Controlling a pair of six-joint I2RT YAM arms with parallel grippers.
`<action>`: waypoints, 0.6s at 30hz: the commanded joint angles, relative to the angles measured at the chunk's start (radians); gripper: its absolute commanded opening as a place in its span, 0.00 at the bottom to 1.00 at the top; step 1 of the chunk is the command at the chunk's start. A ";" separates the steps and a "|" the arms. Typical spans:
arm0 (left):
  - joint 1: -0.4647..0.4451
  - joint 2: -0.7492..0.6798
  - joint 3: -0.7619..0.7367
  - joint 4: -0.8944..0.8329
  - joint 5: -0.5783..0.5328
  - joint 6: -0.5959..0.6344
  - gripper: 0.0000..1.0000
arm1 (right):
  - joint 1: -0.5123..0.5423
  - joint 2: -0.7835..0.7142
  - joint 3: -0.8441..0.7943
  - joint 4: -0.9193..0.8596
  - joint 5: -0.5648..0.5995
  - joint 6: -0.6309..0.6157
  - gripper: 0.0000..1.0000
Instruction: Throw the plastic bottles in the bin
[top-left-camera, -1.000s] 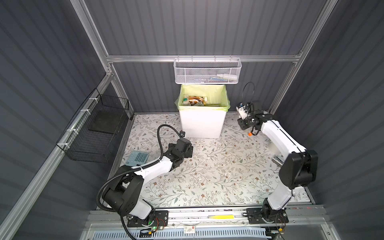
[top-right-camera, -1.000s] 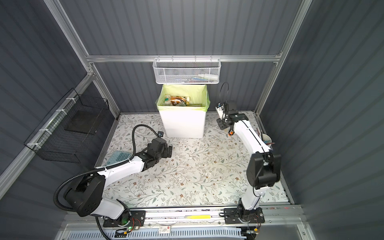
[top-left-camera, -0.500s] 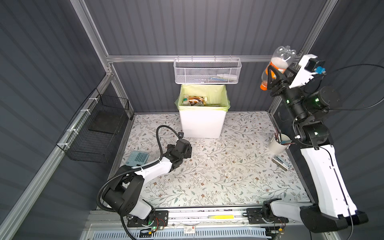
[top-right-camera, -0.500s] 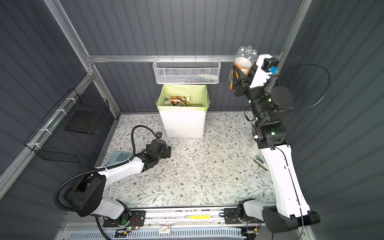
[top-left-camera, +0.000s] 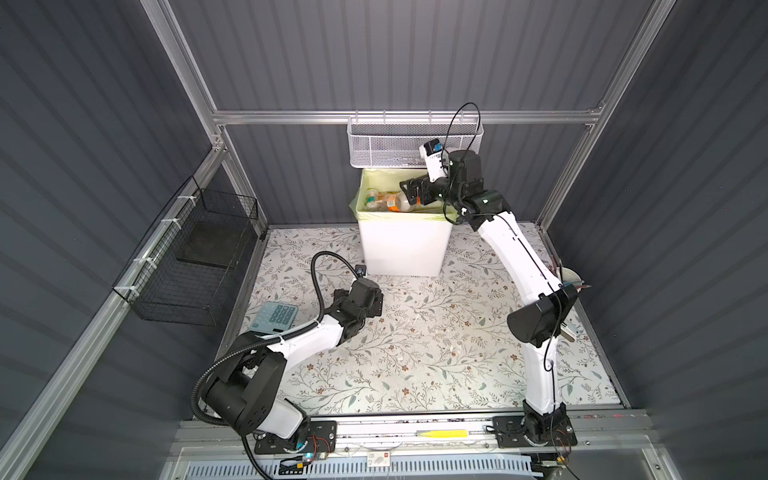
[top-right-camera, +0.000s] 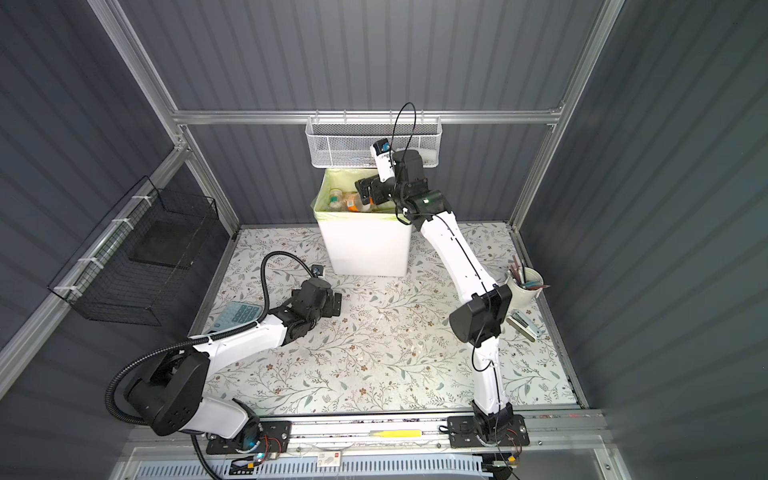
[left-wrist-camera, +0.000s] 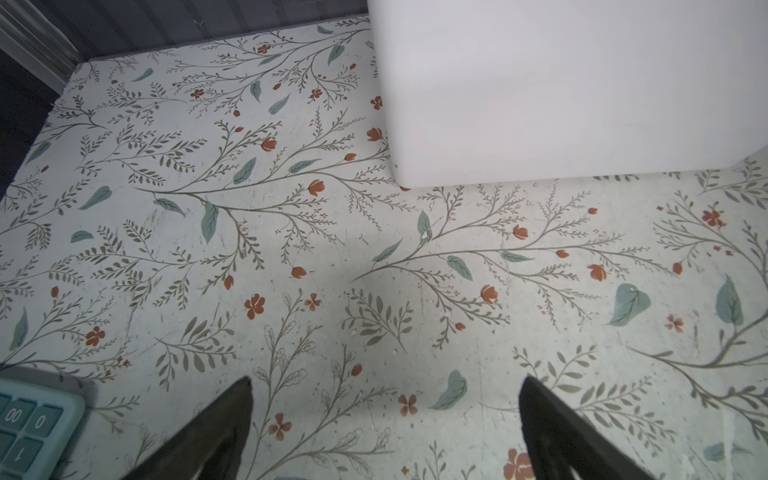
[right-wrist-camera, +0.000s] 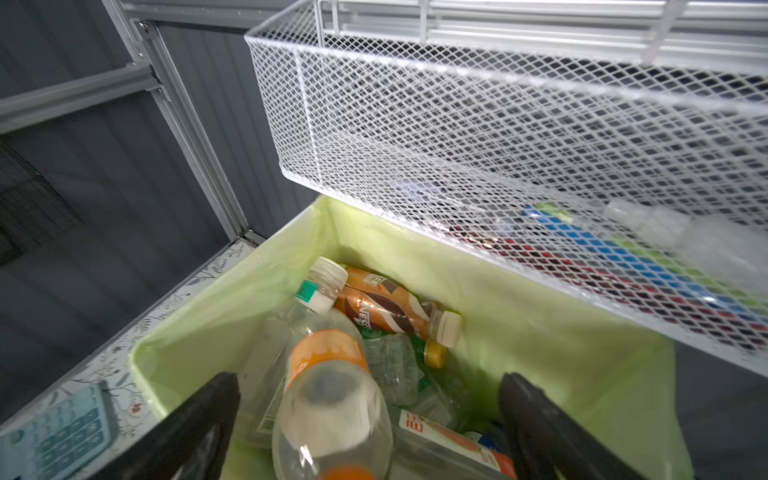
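— What is seen of the room, and how far along is the job judged to be?

— Dark ribbed walls (top-left-camera: 374, 54) are seen around a floral table (top-left-camera: 415, 353). No bottle is found on it in either top view. The bin (top-left-camera: 403, 249), in the upper centre of the frame, is already well filled with plastic bottles (right-wrist-camera: 395, 311). The task is judged nearly done. Something like a clear bottle with a blue and green label (right-wrist-camera: 602, 237) is made out through the white mesh basket (right-wrist-camera: 457, 124) above the bin, though this cannot be told for certain.

— And the pincers?

— The right gripper (right-wrist-camera: 370, 380) is held over the bin's mouth with its jaws spread wide. An orange-labelled bottle (right-wrist-camera: 328, 399) is seen between them, touched by neither, blurred, just above the heap. The left gripper (left-wrist-camera: 386, 380) is held low at centre left of the top views, jaws apart, with nothing between them.
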 joint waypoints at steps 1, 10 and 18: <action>0.007 -0.025 -0.023 0.005 -0.020 -0.018 1.00 | -0.013 -0.272 -0.172 0.180 0.119 -0.067 0.99; 0.007 -0.052 -0.018 0.008 -0.047 -0.009 1.00 | -0.071 -0.606 -0.673 0.410 0.209 -0.073 0.99; 0.009 -0.197 -0.092 0.040 -0.273 0.013 1.00 | -0.264 -0.851 -1.211 0.569 0.157 0.005 0.99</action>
